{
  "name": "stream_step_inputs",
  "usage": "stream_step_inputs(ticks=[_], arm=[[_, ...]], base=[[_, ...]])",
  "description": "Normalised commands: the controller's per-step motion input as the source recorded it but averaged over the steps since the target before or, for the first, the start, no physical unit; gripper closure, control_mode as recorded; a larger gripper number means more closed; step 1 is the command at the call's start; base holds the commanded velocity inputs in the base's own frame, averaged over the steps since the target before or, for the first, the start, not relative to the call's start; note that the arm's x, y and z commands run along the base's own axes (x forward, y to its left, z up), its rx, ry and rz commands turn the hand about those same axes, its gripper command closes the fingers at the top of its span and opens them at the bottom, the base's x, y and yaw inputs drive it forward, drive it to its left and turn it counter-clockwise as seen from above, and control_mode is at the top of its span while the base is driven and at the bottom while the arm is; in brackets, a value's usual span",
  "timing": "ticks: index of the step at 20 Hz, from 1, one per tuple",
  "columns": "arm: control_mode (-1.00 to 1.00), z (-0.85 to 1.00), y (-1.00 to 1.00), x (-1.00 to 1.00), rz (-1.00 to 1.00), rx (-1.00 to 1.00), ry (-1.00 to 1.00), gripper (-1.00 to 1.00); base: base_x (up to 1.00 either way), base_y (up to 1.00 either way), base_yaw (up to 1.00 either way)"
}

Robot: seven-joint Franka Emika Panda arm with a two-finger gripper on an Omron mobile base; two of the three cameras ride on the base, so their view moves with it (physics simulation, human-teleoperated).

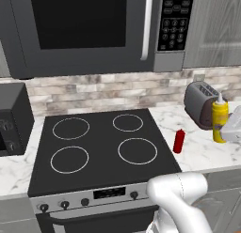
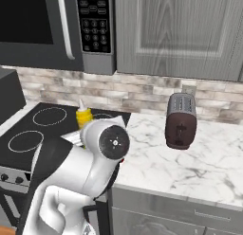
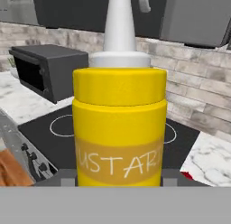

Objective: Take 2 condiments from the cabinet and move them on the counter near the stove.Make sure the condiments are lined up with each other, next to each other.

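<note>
Now the tool [image 3: 119, 179], clamped on the mustard bottle [image 1: 219, 120], should lower it upright just right of the red bottle [image 1: 179, 141]

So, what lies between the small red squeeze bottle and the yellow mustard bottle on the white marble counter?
In the left base view, only bare marble counter separates the red bottle from the yellow mustard bottle.

Red bottle [image 1: 178, 141] on counter [image 1: 202, 154] at stove's [image 1: 99, 150] 3 o'clock; yellow bottle [image 1: 219, 120] beyond it, toaster [image 1: 201, 104] behind.
</note>
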Motion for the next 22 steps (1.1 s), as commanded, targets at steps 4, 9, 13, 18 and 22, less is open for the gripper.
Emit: stream_step_inputs(ticks=[4, 9, 13, 18, 22], arm=[[-1.0, -0.65, -0.58, 0.25, 0.35, 0.12, -0.1, 1.0], [-1.0, -0.57, -0.39, 0.28, 0.29, 0.17, -0.07, 1.0], [-1.0, -0.09, -0.29, 0.27, 0.16, 0.13, 0.01, 1.0], [-1.0, 0.0, -0.23, 0.05, 0.01, 0.05, 0.0, 1.0], [-1.0, -0.05, 0.0, 0.06, 0.0, 0.0, 0.0, 1.0]], base=[[0.0, 0.0, 0.0], [0.0, 0.0, 0.0], [0.0, 0.0, 0.0], [0.0, 0.0, 0.0], [0.0, 0.0, 0.0]])
